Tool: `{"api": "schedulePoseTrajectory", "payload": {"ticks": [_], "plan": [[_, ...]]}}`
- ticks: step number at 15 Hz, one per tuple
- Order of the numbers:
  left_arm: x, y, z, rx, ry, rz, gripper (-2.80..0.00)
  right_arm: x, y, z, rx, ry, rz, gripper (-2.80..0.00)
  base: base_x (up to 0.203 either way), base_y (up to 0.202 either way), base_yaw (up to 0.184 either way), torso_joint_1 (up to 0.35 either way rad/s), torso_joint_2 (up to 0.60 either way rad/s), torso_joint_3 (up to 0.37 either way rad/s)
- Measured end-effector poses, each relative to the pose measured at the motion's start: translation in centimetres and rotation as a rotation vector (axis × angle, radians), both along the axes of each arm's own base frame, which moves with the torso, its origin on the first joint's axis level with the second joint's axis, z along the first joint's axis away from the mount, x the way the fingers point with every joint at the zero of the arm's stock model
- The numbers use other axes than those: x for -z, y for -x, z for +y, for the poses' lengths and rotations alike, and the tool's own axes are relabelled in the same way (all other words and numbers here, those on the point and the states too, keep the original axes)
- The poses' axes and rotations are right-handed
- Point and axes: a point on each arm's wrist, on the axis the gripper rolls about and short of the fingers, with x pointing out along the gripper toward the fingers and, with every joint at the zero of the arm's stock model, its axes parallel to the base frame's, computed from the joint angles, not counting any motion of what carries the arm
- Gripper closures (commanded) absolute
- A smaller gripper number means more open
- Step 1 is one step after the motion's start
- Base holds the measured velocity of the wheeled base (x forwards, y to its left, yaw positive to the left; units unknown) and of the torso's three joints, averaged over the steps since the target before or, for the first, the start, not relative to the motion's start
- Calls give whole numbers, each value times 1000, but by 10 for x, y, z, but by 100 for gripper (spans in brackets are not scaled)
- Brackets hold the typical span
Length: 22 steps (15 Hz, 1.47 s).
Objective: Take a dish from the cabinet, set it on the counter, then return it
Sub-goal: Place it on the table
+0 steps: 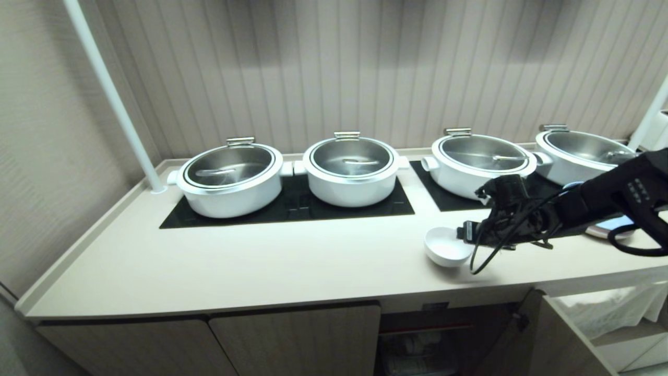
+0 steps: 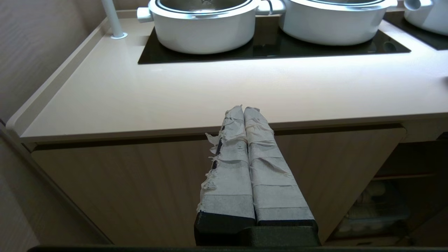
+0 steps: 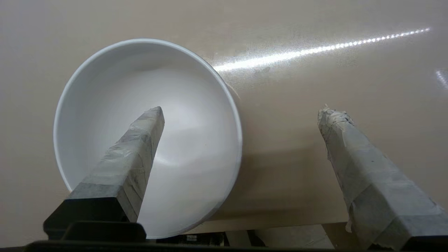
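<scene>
The dish, a small white bowl, stands upright on the counter near its front edge. My right gripper reaches it from the right. In the right wrist view the right gripper is open wide. One taped finger hangs over the hollow of the dish and the other over bare counter, with the rim between them and nothing gripped. My left gripper is shut and empty, parked low in front of the counter's edge. The cabinet below stands open, its door swung out.
Several big white steel-lidded pots sit on black cooktop panels along the back. A white pole rises at the back left corner. A flat plate lies behind my right arm. Closed doors are left of the opening.
</scene>
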Motion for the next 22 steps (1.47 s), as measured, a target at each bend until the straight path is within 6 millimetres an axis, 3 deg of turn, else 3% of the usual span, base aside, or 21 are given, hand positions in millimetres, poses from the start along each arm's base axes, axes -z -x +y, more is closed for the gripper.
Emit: {"api": "schedulePoseTrajectory", "payload": {"ticks": [13, 14, 15, 22], "plan": [[0, 0, 0, 0, 0, 0, 0, -14, 46, -4, -119, 127, -256, -280, 0, 0, 0, 0, 0, 0], [0, 0, 0, 0, 0, 0, 0, -15, 49, -4, -125, 135, -288, -29, 0, 0, 0, 0, 0, 0], [0, 0, 0, 0, 0, 0, 0, -16, 52, -5, -131, 143, -308, 0, 0, 0, 0, 0, 0, 0], [0, 0, 0, 0, 0, 0, 0, -21, 81, -6, -152, 154, -298, 0, 0, 0, 0, 0, 0, 0]]}}
